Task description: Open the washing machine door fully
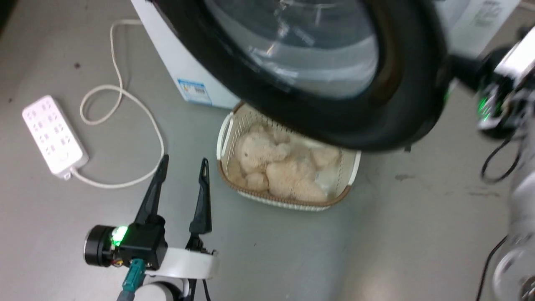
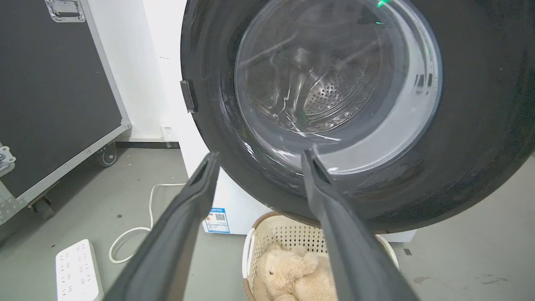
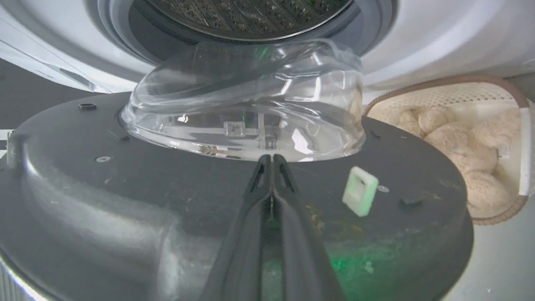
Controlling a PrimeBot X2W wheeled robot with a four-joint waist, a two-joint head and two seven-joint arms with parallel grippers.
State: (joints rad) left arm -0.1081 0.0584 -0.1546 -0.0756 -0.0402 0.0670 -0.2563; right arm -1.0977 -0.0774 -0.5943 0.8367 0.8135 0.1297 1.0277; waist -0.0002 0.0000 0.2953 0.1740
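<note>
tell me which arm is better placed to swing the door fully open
Right, probably: the right gripper, shut, lies along the inner face of the washing machine door beside its glass bowl, placed to push. The left gripper hangs open out front, apart from it.

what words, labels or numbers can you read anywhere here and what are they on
No text here is clear enough to quote.
blue label sticker on the front of the washing machine: a square code and rows of print, too small to read.
white sheet at the top right of the head view: grey lines of print, too blurred to read.
power strip on the floor: no lettering that I can make out.
</note>
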